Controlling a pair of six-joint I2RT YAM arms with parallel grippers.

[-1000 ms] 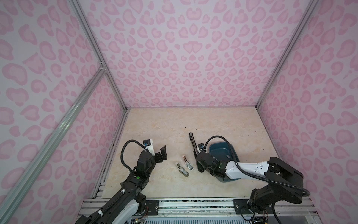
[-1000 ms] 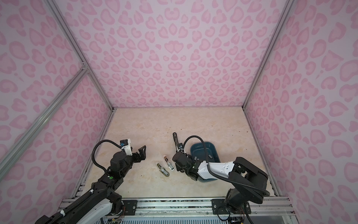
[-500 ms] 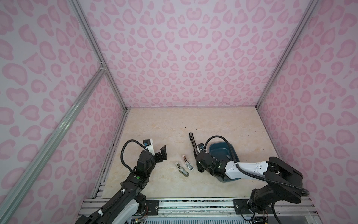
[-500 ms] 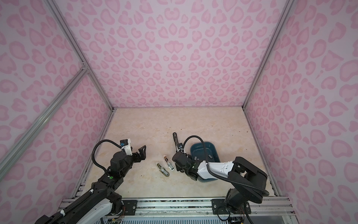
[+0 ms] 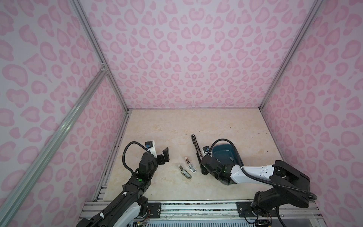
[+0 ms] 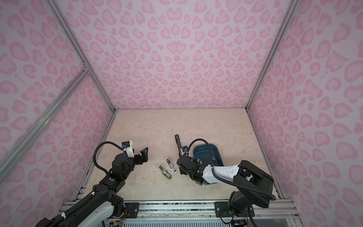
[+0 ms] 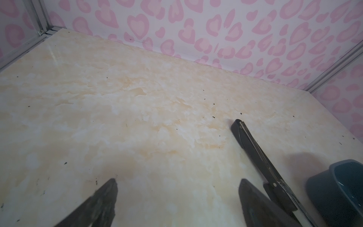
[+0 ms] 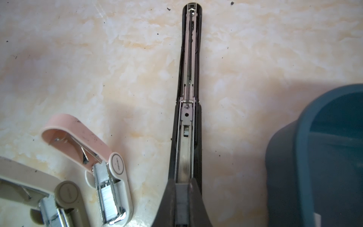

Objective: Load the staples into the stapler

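A long black stapler (image 5: 197, 149) (image 6: 179, 145) lies opened flat on the marbled floor, its metal channel (image 8: 189, 78) facing up. My right gripper (image 8: 182, 182) (image 5: 203, 170) sits at the stapler's near end, shut on a grey strip of staples (image 8: 182, 196) held in line with the channel. My left gripper (image 7: 177, 182) (image 5: 164, 158) hovers to the left, open, with nothing between its fingers. The black stapler (image 7: 255, 149) also shows beside the left gripper's finger.
Two small staplers lie open between the arms: a pink and white one (image 5: 190, 166) (image 8: 110, 167) with staples in it, and a beige one (image 5: 184, 172) (image 8: 39, 196). A teal tray (image 5: 225, 146) (image 8: 314, 157) stands right of the black stapler, under the right arm's cable.
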